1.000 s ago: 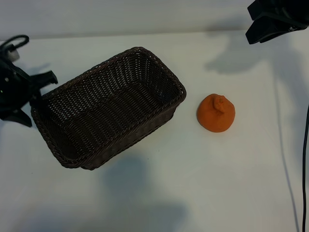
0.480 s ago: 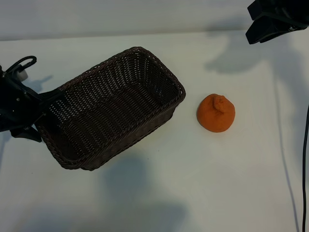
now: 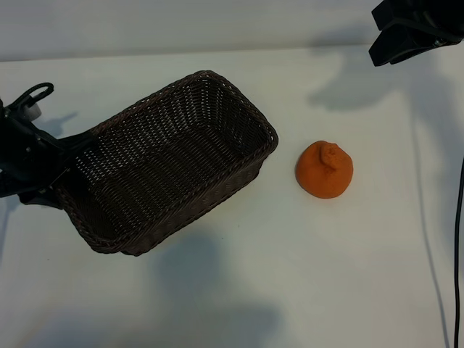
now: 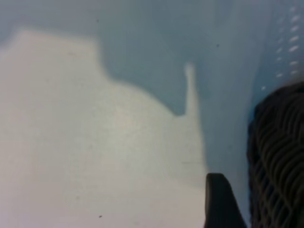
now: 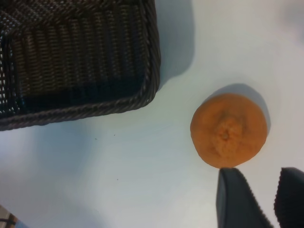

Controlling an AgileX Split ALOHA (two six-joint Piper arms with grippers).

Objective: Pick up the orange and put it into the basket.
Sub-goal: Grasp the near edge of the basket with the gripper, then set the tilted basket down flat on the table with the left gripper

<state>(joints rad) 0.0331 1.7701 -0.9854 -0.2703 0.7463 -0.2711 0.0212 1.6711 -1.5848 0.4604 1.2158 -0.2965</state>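
The orange (image 3: 324,170) sits on the white table (image 3: 304,275), just right of the basket (image 3: 161,161). The left gripper (image 3: 56,168) is at the basket's left end, fingers apart. The right gripper (image 3: 409,32) hangs far right, fingers a little apart, holding nothing.

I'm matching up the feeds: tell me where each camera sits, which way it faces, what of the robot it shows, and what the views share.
Exterior: above the table, looking steeply down on basket and orange; left pincer at the basket's end, right pincer at the top corner.
Left wrist: on the left arm, facing down at bare table; one fingertip beside the basket wall.
Right wrist: on the right arm, facing down at orange and basket; fingertips in view.
Shared: the basket is in all three; the orange is in the exterior and right wrist views.
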